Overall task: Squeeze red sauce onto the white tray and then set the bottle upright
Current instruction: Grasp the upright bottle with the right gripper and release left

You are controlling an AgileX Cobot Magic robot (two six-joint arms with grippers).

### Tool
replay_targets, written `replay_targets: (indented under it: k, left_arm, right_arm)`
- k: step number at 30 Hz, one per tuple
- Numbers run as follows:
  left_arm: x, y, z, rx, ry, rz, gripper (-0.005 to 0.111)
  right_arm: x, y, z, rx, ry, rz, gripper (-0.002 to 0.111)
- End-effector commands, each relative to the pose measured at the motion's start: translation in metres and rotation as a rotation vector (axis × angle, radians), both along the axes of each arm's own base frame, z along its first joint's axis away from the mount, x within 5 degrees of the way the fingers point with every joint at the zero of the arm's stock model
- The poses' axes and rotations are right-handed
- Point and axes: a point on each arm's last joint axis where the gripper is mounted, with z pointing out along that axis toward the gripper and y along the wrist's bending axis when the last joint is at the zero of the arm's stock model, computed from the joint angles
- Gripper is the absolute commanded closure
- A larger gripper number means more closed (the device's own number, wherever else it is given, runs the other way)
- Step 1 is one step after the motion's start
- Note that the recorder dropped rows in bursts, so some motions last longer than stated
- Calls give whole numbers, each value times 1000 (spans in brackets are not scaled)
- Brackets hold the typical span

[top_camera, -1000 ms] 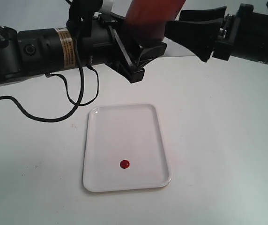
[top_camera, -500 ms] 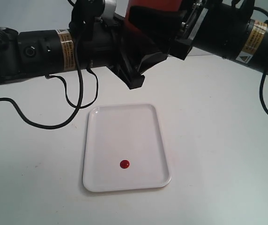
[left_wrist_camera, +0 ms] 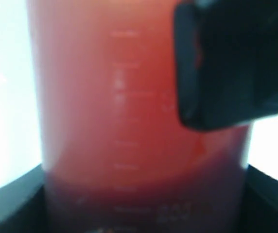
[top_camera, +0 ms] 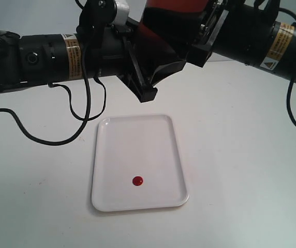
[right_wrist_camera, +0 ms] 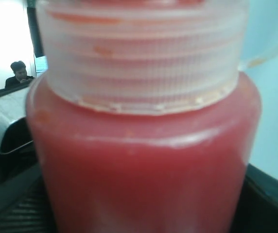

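Right gripper (top_camera: 175, 32) moved in since second ago, now clamped on bottle (top_camera: 173, 6) by cap; left gripper (top_camera: 163, 76) grips body. Tray (top_camera: 137, 129), sauce (top_camera: 137, 181) well below my fingers. Risk: double squeeze squirts more; mistimed release drops bottle.

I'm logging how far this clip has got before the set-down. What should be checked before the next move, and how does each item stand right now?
1. Red sauce on the white tray: ok, one round blob lies inside the rim.
2. Bottle secured: ok, the left hand clamps its body.
3. Right hand grip: ok. It sits just below the cap, clamped on the bottle.
4. Bottle standing on the table: not ok, it is held in the air behind the tray.
5. Bottle's tilt: cannot tell, as the exterior view crops it.
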Motion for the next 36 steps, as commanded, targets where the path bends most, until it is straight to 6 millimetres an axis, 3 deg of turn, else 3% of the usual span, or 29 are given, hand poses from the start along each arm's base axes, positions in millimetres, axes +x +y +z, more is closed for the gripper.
replay_targets:
  k: [1, 11, 16, 20, 26, 36]
  left_arm:
    - [-5, -4, 12, -50, -29, -58, 107]
    - [-5, -4, 12, -51, -27, -58, 103]
    - [-5, -4, 11, -50, -26, -56, 91]
    - [-5, -4, 11, -77, 26, -45, 67]
    - [-5, -4, 12, -109, 87, -34, 1]
    - [-5, -4, 11, -104, 85, -37, 2]
  right_arm:
    - [3, -2, -1, -3, 10, -45, 108]
    - [3, -2, -1, -3, 10, -45, 108]
    - [3, -2, -1, -3, 10, -45, 108]
    - [3, -3, 0, -3, 8, -49, 108]
    - [3, -3, 0, 1, 9, -52, 108]
    - [16, -10, -6, -96, -29, -234, 108]
